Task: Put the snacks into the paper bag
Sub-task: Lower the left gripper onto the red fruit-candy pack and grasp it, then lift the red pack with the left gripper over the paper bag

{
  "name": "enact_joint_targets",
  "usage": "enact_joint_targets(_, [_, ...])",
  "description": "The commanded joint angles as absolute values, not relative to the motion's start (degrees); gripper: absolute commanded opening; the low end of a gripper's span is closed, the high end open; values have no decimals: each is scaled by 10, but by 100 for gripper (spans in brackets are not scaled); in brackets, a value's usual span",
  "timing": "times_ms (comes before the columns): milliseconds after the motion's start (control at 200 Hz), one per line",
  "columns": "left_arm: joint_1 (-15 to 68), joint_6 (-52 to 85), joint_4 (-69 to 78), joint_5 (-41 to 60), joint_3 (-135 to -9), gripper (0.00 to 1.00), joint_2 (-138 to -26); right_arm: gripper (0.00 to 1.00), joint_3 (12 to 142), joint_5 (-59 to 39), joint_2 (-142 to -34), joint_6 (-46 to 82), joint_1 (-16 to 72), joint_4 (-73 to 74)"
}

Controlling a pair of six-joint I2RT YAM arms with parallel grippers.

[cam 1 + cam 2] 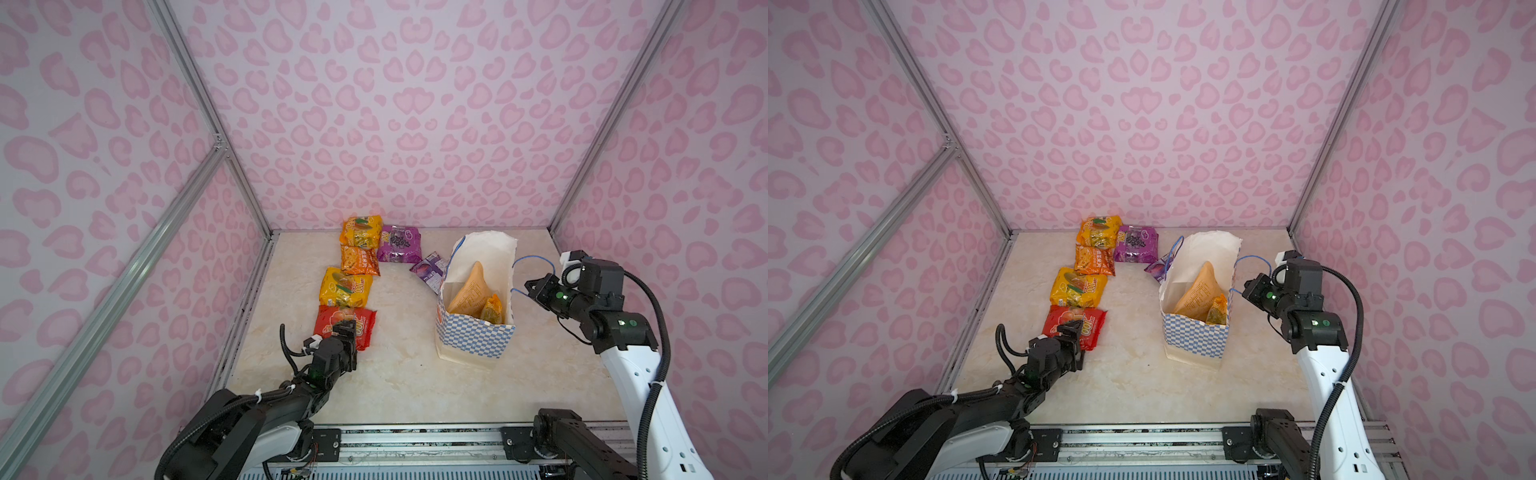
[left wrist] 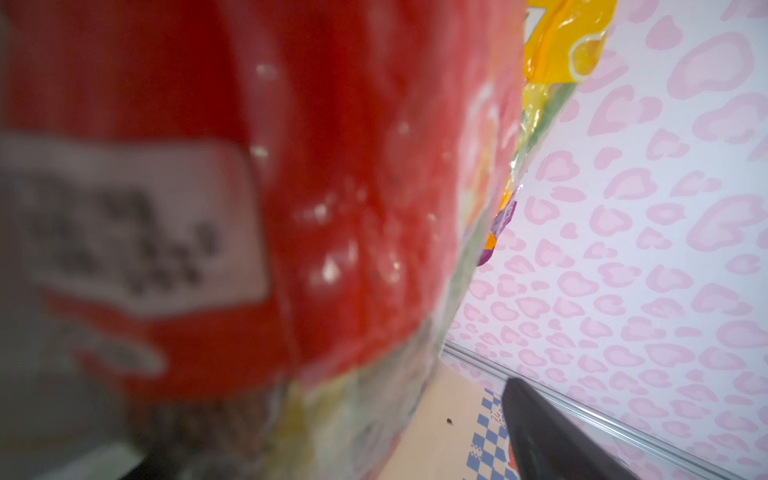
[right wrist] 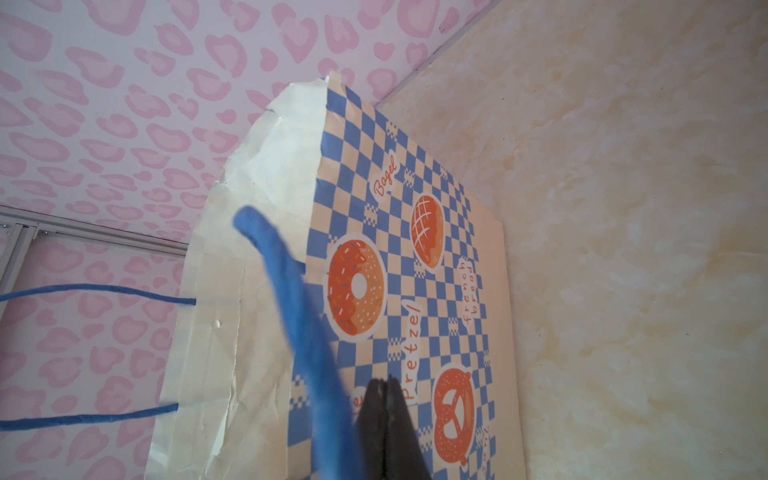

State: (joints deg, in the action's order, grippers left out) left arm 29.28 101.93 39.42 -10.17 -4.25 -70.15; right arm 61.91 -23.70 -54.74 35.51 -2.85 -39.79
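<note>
Near the left edge of the tabletop (image 1: 395,374), toward its front, the red snack packet (image 1: 365,322) lies flat and face up, nearest in a column of packets, its far side touching the yellow packet (image 1: 345,286). The left gripper (image 1: 344,329) sits low over its near part with jaws spread; in the left wrist view the one finger (image 2: 548,436) that shows stands clear of the foil, so no grip seems made yet. The packet's long axis runs roughly parallel to the front edge, crimped ends toward the left and right edges. A good pick would close across the short span, bite deep because crinkly foil slips, then lift straight up so the yellow neighbour is not dragged. The paper bag (image 1: 473,338) stands upright toward the right, mouth up, a tan pouch (image 1: 469,286) already inside. The right gripper (image 3: 386,399) is pressed together beside the bag's wall, with the blue cord handle (image 3: 291,299) running past it; whether the cord is nipped I cannot tell. Tipping the packet end-down should ease it through the mouth.
</note>
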Motion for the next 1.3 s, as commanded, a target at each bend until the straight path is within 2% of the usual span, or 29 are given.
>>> enact_joint_targets(0, [288, 1022, 200, -101, -51, 80, -754, 0, 625, -228, -546, 344, -28, -411])
enact_joint_targets(85, [288, 1021, 182, -105, -64, 77, -776, 0, 628, -222, -543, 340, -28, -419])
enact_joint_targets(205, [280, 1011, 178, -110, -73, 69, -796, 0, 628, -215, -539, 337, -29, -424])
enact_joint_targets(320, [270, 1003, 177, -108, -79, 52, -808, 0, 630, -214, -541, 336, -29, -426])
enact_joint_targets(495, [264, 971, 160, -117, -94, 42, -795, 0, 630, -218, -545, 337, -29, -421])
enact_joint_targets(540, [263, 956, 152, -119, -100, 37, -783, 0, 630, -219, -545, 337, -29, -421])
enact_joint_targets(560, [263, 948, 145, -121, -103, 31, -774, 0, 630, -219, -545, 337, -29, -421])
enact_joint_targets(630, [263, 925, 113, -126, -116, 26, -741, 0, 630, -218, -544, 337, -29, -421])
enact_joint_targets(690, [263, 901, 63, -135, -129, 25, -701, 0, 630, -218, -543, 336, -29, -422])
enact_joint_targets(725, [263, 887, 34, -141, -139, 21, -674, 0, 630, -217, -543, 336, -29, -421])
enact_joint_targets(795, [263, 848, -31, -156, -165, 21, -619, 0, 630, -218, -543, 337, -29, -420])
enact_joint_targets(1005, [263, 732, -170, -172, -241, 4, -493, 0, 628, -223, -551, 340, -29, -408])
enact_joint_targets(1295, [263, 614, -249, -157, -347, 4, -462, 0, 634, -231, -562, 345, -29, -399])
